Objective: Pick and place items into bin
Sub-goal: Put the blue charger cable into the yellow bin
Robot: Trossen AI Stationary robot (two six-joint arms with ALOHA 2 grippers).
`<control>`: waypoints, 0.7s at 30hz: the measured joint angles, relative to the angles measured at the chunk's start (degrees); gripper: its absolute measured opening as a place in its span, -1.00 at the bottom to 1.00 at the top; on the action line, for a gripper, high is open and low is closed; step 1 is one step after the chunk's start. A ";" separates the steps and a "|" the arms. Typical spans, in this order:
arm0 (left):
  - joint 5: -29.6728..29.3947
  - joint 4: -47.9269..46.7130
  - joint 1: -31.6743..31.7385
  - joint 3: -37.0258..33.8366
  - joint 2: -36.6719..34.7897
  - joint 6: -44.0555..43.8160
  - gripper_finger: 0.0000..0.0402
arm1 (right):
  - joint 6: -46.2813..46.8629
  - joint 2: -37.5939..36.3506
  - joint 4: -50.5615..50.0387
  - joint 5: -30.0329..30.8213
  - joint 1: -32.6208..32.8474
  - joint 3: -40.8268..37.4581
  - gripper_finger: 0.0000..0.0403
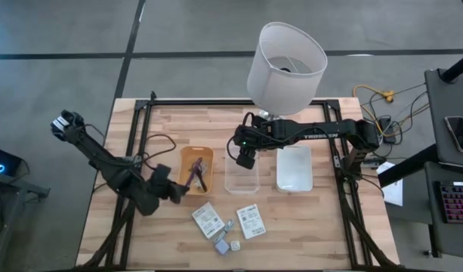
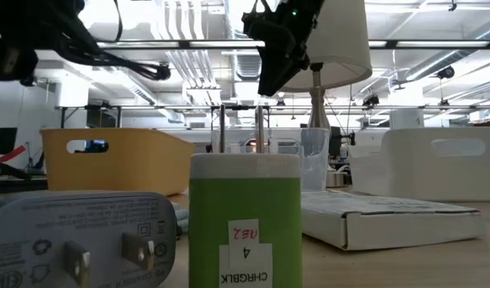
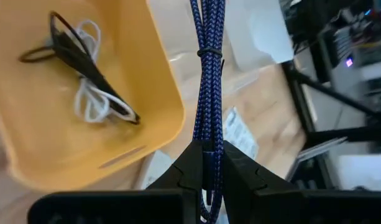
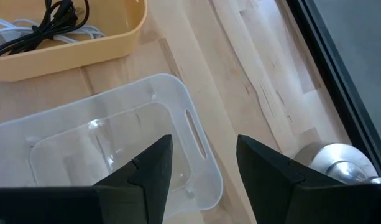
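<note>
My left gripper is beside the near left corner of the yellow bin, shut on a bundle of dark blue-black braided cord. A black cord and a white cable lie inside that bin. Two white printed packets lie flat on the table near its near edge. A green cube and a bluish-grey cube with plug prongs sit by them. My right gripper hangs open above the clear bin. My left gripper pinches the cord bundle between its two fingers, at a doubled stretch below a thin tie. The fingers lie along the cord. The bundle runs forward out of the grip, clear of the table, past the yellow bin's rim.
A white bin stands right of the clear bin. A big white lamp stands at the table's far edge, its base just beyond my right gripper. Black frame rails run along the table's sides. Bare wood lies at the near left.
</note>
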 joint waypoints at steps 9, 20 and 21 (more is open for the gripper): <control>0.01 18.16 5.03 -5.60 0.87 -1.75 -0.91 | -0.44 0.00 0.05 -0.01 0.00 0.00 -0.18; 1.92 20.25 11.29 -9.45 2.40 -11.44 -0.91 | -0.02 0.00 0.12 -0.05 0.04 0.00 -0.27; 1.88 19.31 11.59 -9.45 2.53 -12.34 -0.91 | 0.04 0.00 0.06 -0.04 0.09 0.00 -0.28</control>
